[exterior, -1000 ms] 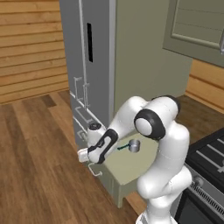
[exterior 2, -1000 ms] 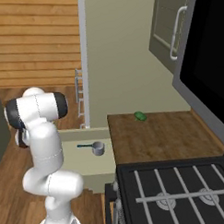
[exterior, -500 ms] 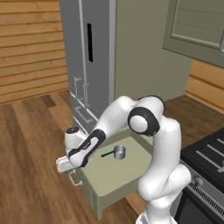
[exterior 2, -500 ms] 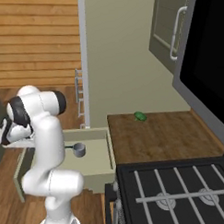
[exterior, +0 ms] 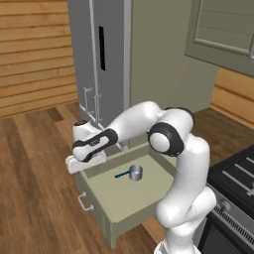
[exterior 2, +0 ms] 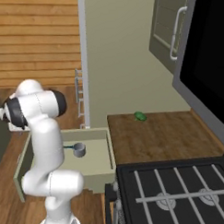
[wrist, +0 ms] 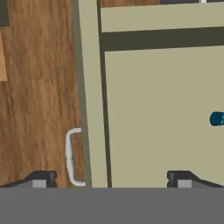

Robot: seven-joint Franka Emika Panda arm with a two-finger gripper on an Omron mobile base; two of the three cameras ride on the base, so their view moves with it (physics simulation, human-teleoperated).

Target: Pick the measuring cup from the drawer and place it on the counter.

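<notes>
The drawer (exterior: 130, 198) stands pulled out, pale olive-beige, with a small silver bar handle (exterior: 84, 202) on its front. The measuring cup (exterior: 135, 172), small and shiny with a teal handle, lies on the drawer floor near the middle; in the right base view the cup (exterior 2: 79, 150) sits beside my arm. My gripper (exterior: 80, 164) hangs open over the drawer's front left corner, holding nothing. In the hand view the gripper (wrist: 111, 180) straddles the drawer front (wrist: 92, 109), with the bar handle (wrist: 72, 155) left of it and the tip of the cup's teal handle (wrist: 217, 118) at the right edge. The dark wood counter (exterior 2: 168, 139) lies right of the drawer.
A small green piece (exterior 2: 140, 116) sits at the back of the counter. The black stove top (exterior 2: 175, 195) adjoins the counter's near side. A grey fridge (exterior: 99, 54) with bar handles stands behind the drawer. Wood floor (exterior: 34, 188) spreads to the left.
The drawer slid out further from partly open, carrying the cup along. My open gripper has since come off the bar handle and risen above the drawer front.
</notes>
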